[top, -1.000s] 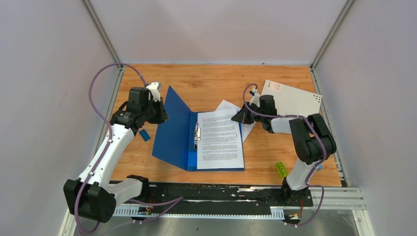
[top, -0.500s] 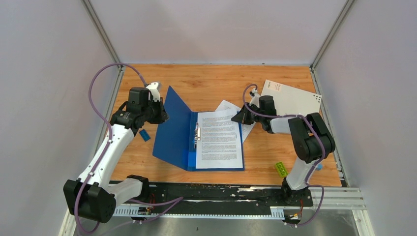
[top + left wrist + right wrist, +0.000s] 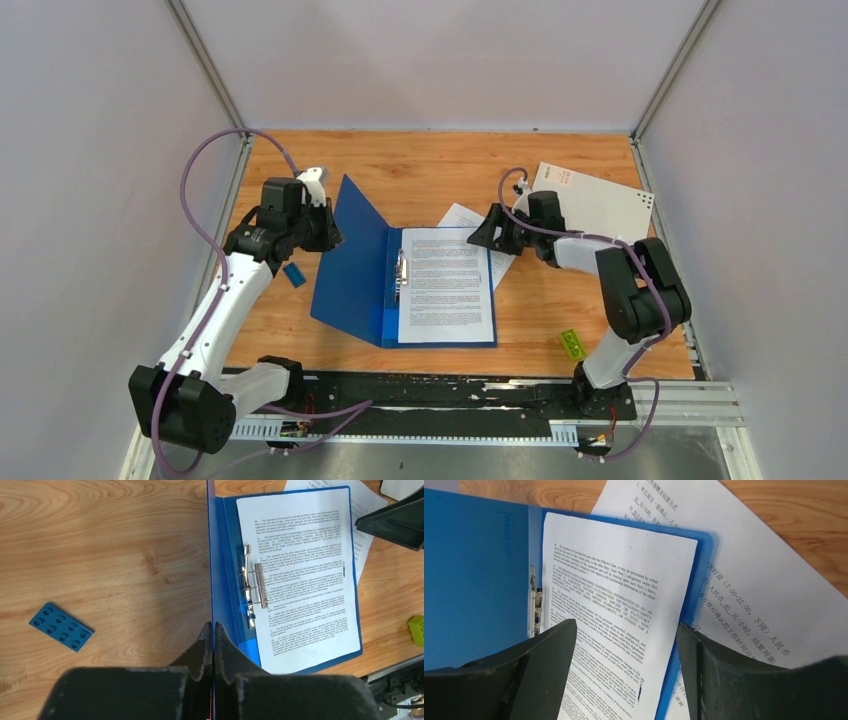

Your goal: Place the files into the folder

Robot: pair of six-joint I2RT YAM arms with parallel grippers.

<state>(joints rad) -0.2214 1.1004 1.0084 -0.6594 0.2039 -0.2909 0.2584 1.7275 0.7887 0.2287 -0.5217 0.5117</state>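
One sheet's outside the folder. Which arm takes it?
Right. The right gripper is open beside the loose sheet, which pokes from under the folder. The left gripper is shut on the cover, propping it up.

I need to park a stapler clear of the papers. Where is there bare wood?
Bare wood runs along the back, behind the folder and left of the grey cover. A smaller patch lies between the folder's right edge and the green brick. Crowded: the folder's back right corner, where the right claw hangs over the loose sheet.

White arms, black joints, purple cables
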